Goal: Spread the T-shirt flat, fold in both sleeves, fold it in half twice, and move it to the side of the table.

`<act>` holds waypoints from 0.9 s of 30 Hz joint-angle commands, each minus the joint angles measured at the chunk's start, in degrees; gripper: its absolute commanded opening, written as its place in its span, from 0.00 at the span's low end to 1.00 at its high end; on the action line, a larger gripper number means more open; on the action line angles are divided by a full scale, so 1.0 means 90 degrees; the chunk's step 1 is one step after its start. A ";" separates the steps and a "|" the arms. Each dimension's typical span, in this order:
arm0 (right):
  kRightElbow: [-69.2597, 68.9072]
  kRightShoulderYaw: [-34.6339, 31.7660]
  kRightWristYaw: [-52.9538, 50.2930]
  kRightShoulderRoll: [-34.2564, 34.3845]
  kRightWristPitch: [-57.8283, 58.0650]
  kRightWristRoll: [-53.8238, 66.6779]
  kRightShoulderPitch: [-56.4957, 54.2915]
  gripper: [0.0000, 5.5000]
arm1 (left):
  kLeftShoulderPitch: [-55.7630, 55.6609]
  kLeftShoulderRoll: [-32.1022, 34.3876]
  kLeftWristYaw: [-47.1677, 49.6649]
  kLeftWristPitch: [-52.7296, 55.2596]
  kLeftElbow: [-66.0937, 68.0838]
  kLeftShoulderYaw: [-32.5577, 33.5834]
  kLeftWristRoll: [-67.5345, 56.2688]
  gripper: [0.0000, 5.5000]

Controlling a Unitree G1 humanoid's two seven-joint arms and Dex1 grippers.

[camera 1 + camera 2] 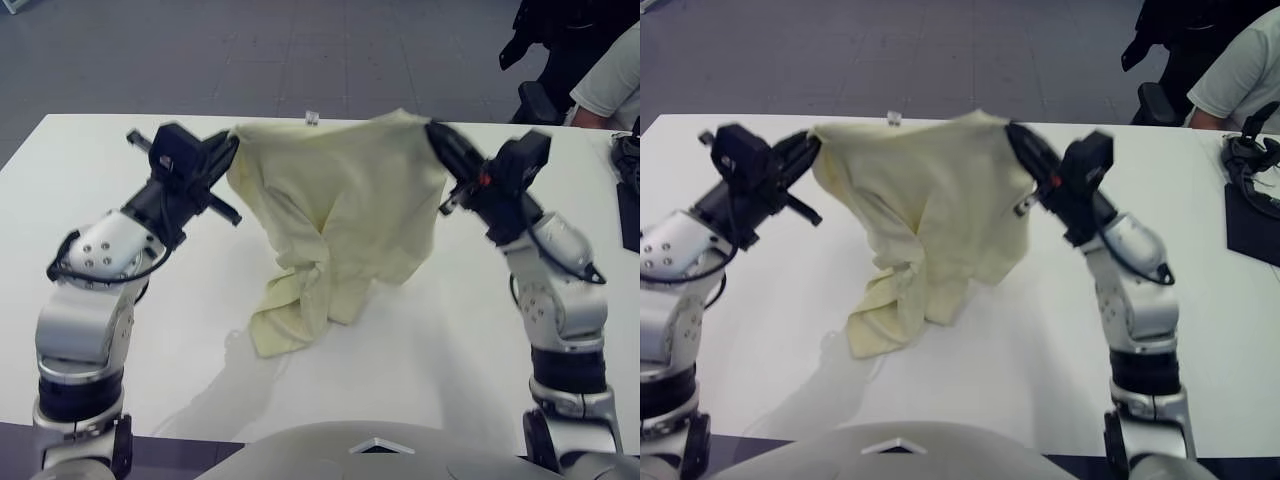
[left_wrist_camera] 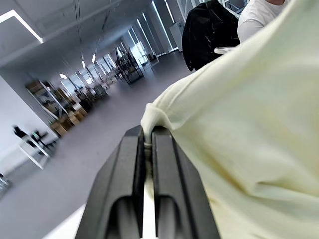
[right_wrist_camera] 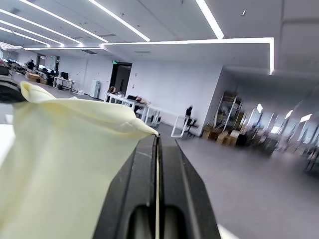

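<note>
Left eye view, white table (image 1: 450, 350), grey floor (image 1: 200, 50)

white table (image 1: 160, 320) | T-shirt (image 1: 335, 215) bottom resting centre | small label on shirt's top edge | black gear (image 1: 1252, 160) right

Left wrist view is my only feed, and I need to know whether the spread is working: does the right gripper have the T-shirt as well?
Observer: Yes. The right gripper is shut on the other upper corner of the T-shirt, about level with the left gripper.
Operator: Does the cloth hang free of the table?
Observer: No. Its lower part rests on the table, bunched and twisted on the side toward the robot.
Operator: Is there anything near it I could snag?
Observer: A small pale label sticks up from the shirt's top edge.
</note>
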 commanded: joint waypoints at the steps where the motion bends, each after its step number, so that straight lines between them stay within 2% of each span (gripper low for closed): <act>1: 0.1876 -0.0103 0.0117 -0.0420 -0.0791 -0.0779 -0.1661 0.00 | -0.1774 0.0325 -0.0309 -0.0660 0.1706 -0.0858 0.1060 0.00; 6: 0.4652 -0.0152 0.0056 -0.0621 -0.1781 -0.1410 -0.3693 0.00 | -0.3991 0.0087 -0.0130 -0.2150 0.4630 -0.1921 0.2609 0.00; 11: 0.6872 -0.0161 -0.0645 -0.0911 -0.2605 -0.2032 -0.5295 0.00 | -0.6139 0.0064 0.1426 -0.3536 0.7803 -0.2718 0.4317 0.00; 14: 0.7407 -0.0255 -0.0958 -0.1048 -0.2921 -0.2171 -0.5681 0.00 | -0.6644 0.0143 0.2078 -0.4032 0.8543 -0.3070 0.4966 0.00; 17: 0.7572 -0.0276 -0.1004 -0.1159 -0.3363 -0.2269 -0.5717 0.00 | -0.6543 0.0338 0.2515 -0.4573 0.8560 -0.3467 0.5680 0.00; 20: 0.7360 -0.0116 -0.0476 -0.1169 -0.3768 -0.2296 -0.5153 0.00 | -0.5733 0.0618 0.2398 -0.5375 0.7830 -0.3707 0.6055 0.00; 22: 0.6587 0.0095 0.0253 -0.1110 -0.3862 -0.2106 -0.4170 0.00 | -0.4536 0.1005 0.1862 -0.5857 0.6519 -0.3834 0.5992 0.00; 27: 0.2573 0.1205 0.2362 -0.1512 -0.3342 -0.0927 0.0321 0.00 | -0.0086 0.2163 0.0268 -0.6119 0.2413 -0.4467 0.5143 0.00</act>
